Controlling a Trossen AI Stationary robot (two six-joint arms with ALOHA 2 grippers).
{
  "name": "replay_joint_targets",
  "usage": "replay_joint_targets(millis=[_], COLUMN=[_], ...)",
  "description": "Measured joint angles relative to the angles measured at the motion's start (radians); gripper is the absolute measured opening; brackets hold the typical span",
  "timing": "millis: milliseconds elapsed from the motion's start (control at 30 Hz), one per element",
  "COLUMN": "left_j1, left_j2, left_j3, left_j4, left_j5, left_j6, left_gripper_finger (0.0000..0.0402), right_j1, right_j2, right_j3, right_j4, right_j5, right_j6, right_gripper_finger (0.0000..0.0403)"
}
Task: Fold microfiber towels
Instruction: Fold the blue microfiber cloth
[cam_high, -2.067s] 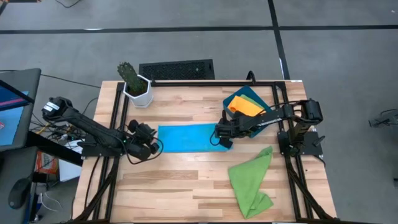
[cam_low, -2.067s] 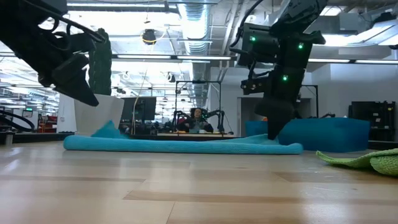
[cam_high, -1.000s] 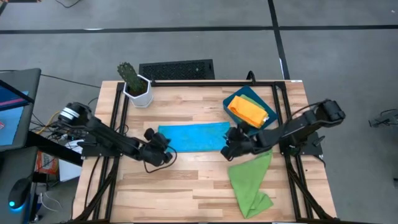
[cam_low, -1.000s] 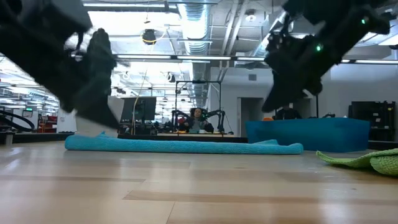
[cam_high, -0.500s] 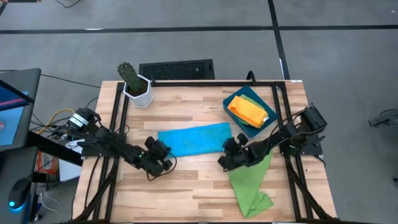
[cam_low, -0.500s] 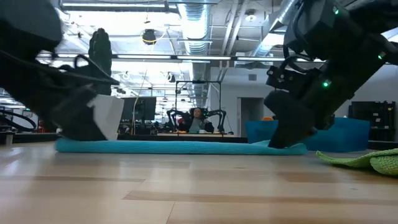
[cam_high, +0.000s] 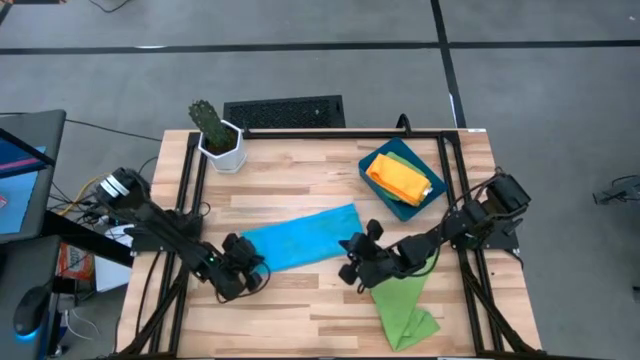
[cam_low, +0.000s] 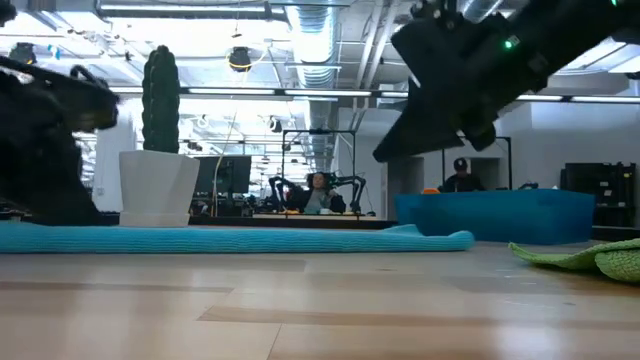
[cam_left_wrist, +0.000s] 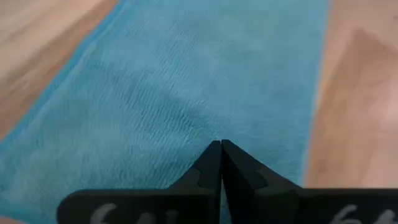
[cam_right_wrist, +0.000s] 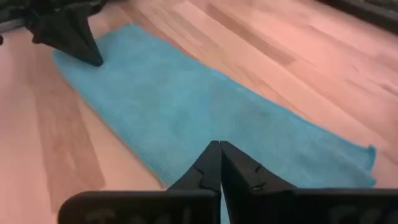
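Beyond the pale wooden bench (cam_high: 300, 310) lies a big open workshop with strip lights and ducting overhead, and a person (cam_low: 318, 190) sits at a far desk among other arms. On the bench the largest cloth is the bright blue towel (cam_high: 298, 238), spread flat as a long strip across the middle and lying at a slant, its right end farther from me than its left. Near the front right corner sits a lime green towel (cam_high: 402, 306), rumpled and partly under the right arm. At the back right stands a dark-blue tray (cam_high: 384, 196) holding the folded orange towel (cam_high: 398, 178), with a sliver of green cloth showing beneath it. A white pot with a cactus (cam_high: 216, 137) stands at the back left corner. The left gripper (cam_high: 248, 277) is down at the blue towel's left end, its fingers (cam_left_wrist: 214, 163) pressed together on the cloth; whether a fold is pinched between them I cannot tell. The right gripper (cam_high: 350, 262) is at the towel's right end, close to the near edge, fingers (cam_right_wrist: 214, 162) likewise closed tight together above the blue fabric.
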Motion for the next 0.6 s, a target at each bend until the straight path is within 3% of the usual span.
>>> replay_joint_targets(millis=[333,600], left_j1=[0.001,-0.038], left_j2=[-0.213,-0.224], left_j3=[0.002,0.003], left_j4=[-0.063,0.012], left_j5=[-0.007,-0.177], left_j6=[0.055,0.085], left_gripper_finger=[0.0002,0.0002], right_j1=[-0.003,-0.034], right_j2=[0.014,0.179], right_j3=[-0.006,-0.072], right_j4=[0.119,0.455], right_j5=[0.003,-0.05], right_j6=[-0.108,-0.219], right_gripper_finger=[0.0012,0.0014])
